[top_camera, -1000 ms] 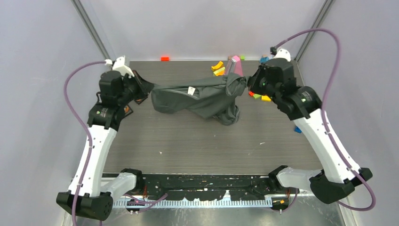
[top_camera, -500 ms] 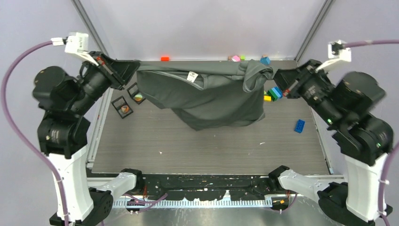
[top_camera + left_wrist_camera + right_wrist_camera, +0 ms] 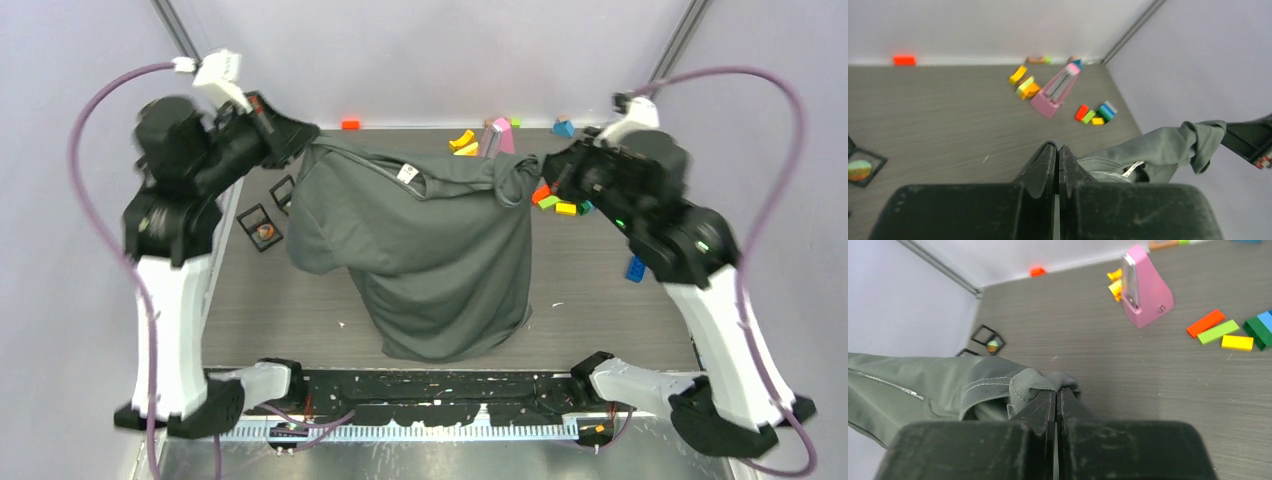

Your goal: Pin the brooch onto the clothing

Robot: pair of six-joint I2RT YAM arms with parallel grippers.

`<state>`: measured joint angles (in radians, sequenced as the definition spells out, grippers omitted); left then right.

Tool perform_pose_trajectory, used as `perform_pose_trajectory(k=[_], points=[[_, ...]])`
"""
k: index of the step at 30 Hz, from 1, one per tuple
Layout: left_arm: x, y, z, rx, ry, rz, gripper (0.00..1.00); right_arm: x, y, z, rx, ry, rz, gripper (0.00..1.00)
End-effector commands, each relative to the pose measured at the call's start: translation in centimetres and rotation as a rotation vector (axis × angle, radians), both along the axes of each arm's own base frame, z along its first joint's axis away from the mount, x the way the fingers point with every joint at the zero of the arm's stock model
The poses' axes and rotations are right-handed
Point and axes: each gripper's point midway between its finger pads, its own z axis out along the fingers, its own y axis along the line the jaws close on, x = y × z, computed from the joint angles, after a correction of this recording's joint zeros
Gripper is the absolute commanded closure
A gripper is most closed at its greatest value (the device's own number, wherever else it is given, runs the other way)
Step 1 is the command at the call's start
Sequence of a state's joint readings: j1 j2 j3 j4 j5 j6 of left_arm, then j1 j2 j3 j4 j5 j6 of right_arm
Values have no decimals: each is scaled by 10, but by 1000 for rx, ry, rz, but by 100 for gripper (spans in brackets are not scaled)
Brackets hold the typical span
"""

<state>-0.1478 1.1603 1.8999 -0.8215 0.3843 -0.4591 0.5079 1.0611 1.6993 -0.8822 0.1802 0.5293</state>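
Your left gripper (image 3: 305, 133) pinched one shoulder of the T-shirt (image 3: 440, 250), your right gripper (image 3: 545, 172) the other, both jaws tight on fabric. It hung spread between them over the table (image 3: 600, 300).

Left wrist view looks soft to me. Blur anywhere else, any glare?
Left wrist: soft throughout, coloured blocks and pink metronome smeared, left gripper dark and featureless.
Right wrist: sharper, table grain and T-shirt stitching crisp, only the close-up right gripper blurred.
Top external: even light, no glare, the T-shirt's folds clear.
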Motion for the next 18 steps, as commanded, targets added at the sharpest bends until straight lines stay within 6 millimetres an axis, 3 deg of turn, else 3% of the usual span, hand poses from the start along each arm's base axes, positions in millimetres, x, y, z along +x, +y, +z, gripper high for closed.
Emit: perform_pose_trajectory(k=[1, 2, 5, 8, 12, 13, 15, 18], points=[[71, 10, -39, 83, 92, 93, 100, 64, 15, -15, -4, -17, -84, 100], [81, 12, -40, 104, 94, 109, 100, 79, 23, -21, -12, -1, -79, 100], [105, 18, -30, 138, 75, 139, 100, 112, 34, -11, 24, -17, -46, 100], [112, 26, 8, 148, -2, 166, 100, 141, 42, 22, 85, -62, -10, 100], [94, 31, 63, 125, -149, 175, 100, 151, 49, 72, 125, -153, 67, 100], [87, 30, 71, 117, -177, 166, 100, 150, 49, 76, 125, -157, 84, 100], [71, 26, 76, 99, -195, 138, 100, 144, 50, 90, 129, -186, 113, 100], [45, 23, 58, 84, -152, 104, 100, 132, 51, 77, 126, -150, 138, 100]])
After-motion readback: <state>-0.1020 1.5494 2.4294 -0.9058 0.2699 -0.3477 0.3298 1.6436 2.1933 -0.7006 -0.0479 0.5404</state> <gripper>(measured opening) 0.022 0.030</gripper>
